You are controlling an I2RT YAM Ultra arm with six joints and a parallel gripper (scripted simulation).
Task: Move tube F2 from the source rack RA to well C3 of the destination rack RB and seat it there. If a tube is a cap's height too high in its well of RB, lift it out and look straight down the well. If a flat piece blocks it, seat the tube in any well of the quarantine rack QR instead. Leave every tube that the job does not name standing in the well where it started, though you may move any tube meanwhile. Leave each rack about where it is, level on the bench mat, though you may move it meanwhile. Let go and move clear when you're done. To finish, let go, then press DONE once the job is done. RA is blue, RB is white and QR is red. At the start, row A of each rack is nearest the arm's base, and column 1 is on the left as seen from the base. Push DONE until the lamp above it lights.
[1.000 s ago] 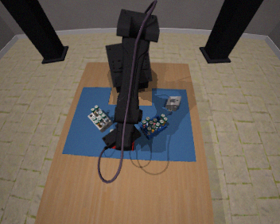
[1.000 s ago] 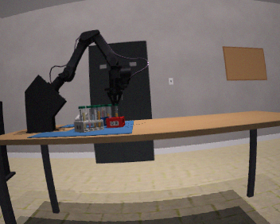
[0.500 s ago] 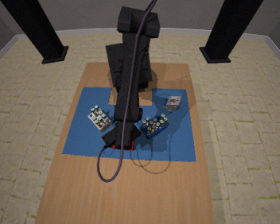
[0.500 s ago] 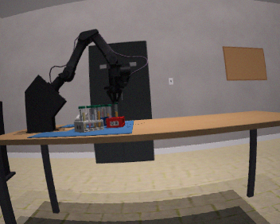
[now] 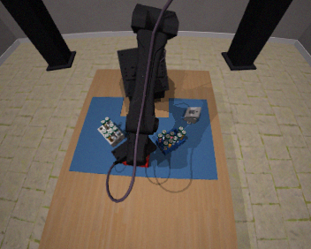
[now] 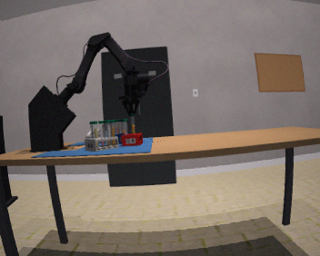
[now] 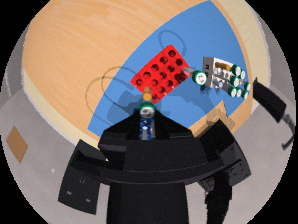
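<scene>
My gripper [image 6: 133,113] [image 7: 147,113] is shut on a tube [image 6: 133,123] [image 7: 147,107] and holds it upright, its lower end just above the red rack QR [image 6: 132,140] [image 7: 160,70]. In the top view my arm hides most of the red rack [image 5: 146,166]; only its edges show. The white rack RB [image 5: 111,132] [image 6: 95,144] [image 7: 222,75] stands left of the arm in that view, with several tubes. The blue rack RA [image 5: 171,139] stands on the right, with several tubes. I cannot tell over which well of the red rack the held tube hangs.
The racks stand on a blue bench mat [image 5: 193,163] [image 6: 80,152] on a wooden table [image 5: 135,212]. A small grey box with the DONE button [image 5: 191,112] sits at the mat's far right corner. A thin cable [image 5: 175,185] loops over the mat's front edge.
</scene>
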